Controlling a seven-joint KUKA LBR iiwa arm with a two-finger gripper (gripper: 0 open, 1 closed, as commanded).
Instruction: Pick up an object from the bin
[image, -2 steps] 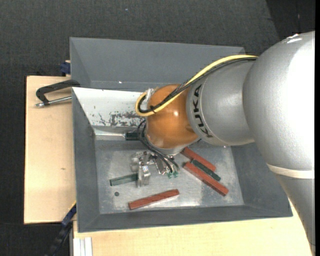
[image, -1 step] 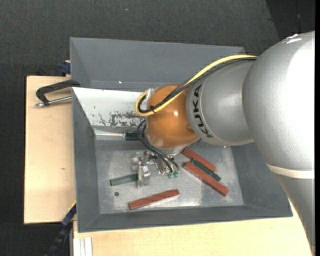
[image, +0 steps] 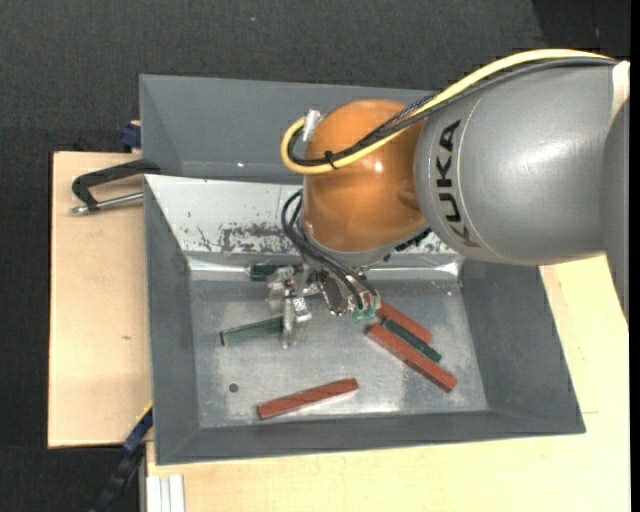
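Several thin flat sticks (image: 305, 397) lie in the grey bin (image: 166, 330). The gripper (image: 290, 318) is low over the right end of a dark green stick (image: 250, 332), left of the middle. I cannot tell if it is open or closed. The stick looks light, stiff and smooth, so pinch its narrow sides.

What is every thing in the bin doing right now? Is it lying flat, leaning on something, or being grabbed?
claw: down low in the bin, at the right end of the green stick; a grab can't be told.
green stick: lying flat on the floor, left of middle.
lone red bar: lying flat, apart from the rest, near the front wall.
pair of red bars: lying flat, close side by side, on the right.
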